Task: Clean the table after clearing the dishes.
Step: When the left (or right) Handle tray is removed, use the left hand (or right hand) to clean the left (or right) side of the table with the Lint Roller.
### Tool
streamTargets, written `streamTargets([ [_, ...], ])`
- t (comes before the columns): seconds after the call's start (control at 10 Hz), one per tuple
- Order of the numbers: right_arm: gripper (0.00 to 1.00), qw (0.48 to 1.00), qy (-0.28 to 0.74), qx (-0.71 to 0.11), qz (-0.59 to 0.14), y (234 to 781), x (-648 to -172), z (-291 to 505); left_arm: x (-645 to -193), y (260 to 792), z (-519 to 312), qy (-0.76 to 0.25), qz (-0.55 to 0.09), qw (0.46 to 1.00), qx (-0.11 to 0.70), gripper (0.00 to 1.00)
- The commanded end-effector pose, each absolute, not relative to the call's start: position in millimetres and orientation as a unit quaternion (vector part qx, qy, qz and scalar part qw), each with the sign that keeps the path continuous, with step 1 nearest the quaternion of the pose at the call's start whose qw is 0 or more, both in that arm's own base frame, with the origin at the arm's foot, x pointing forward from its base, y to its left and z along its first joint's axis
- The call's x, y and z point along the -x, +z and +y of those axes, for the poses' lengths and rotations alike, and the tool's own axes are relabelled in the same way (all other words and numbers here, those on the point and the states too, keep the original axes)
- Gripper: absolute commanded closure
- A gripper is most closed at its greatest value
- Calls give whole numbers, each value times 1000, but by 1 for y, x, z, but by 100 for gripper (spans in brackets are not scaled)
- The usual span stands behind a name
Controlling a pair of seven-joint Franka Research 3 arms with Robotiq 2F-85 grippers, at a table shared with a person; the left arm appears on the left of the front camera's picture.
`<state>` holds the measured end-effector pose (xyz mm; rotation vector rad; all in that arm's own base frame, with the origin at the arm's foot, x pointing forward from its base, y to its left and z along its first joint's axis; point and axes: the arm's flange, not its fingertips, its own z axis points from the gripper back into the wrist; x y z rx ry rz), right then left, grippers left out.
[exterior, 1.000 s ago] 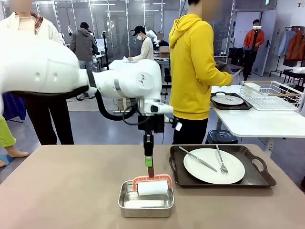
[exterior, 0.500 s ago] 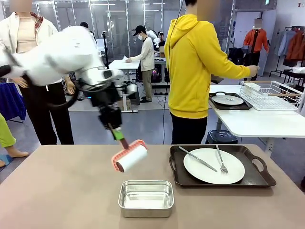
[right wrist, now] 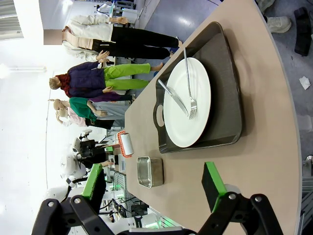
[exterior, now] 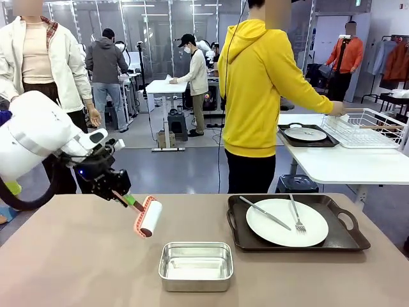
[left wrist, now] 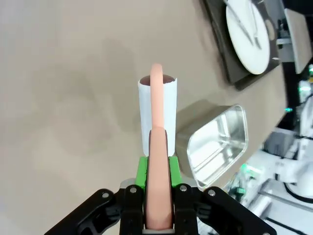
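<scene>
Left gripper (exterior: 126,198) clamped on lint roller (exterior: 151,219) handle, angled in the air above table (exterior: 70,268), not touching, right gripper (right wrist: 154,191) wide.

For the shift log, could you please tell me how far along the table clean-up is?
Done: one tray with plate sits on the white side table. In hand: the left gripper holds the lint roller above the brown table. Left: the second tray, with dinner plate, knife and fork, sits on that table, and rolling apparently hasn't begun.
</scene>
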<state>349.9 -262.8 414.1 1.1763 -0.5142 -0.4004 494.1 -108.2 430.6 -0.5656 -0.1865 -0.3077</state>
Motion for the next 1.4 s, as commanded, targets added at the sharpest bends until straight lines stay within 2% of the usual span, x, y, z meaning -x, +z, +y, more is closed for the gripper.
streamTargets([
  [0.0, 0, 781, -183, -547, -241, 416, -349, -262, -496, 440, -105, -131, -71, 943, 299, 100],
  [0.3, 0, 781, -183, -547, -241, 416, -349, -262, -496, 440, -105, -131, -71, 943, 299, 100],
  [0.4, 0, 781, -183, -547, -241, 416, -349, -262, -494, 432, -107, -141, -81, 945, 284, 80],
  [0.5, 0, 781, -183, -547, -241, 416, -349, -262, -520, 423, -109, -142, -41, 932, 331, 80],
  [0.6, 0, 781, -183, -547, -241, 416, -349, -262, -537, 409, -108, -118, -31, 936, 330, 80],
  [1.0, 0, 781, -183, -547, -241, 416, -349, -262, -568, 379, -92, -65, -26, 938, 340, 80],
  [1.3, 0, 781, -183, -547, -241, 416, -349, -262, -578, 342, -62, -26, 7, 946, 323, 80],
])
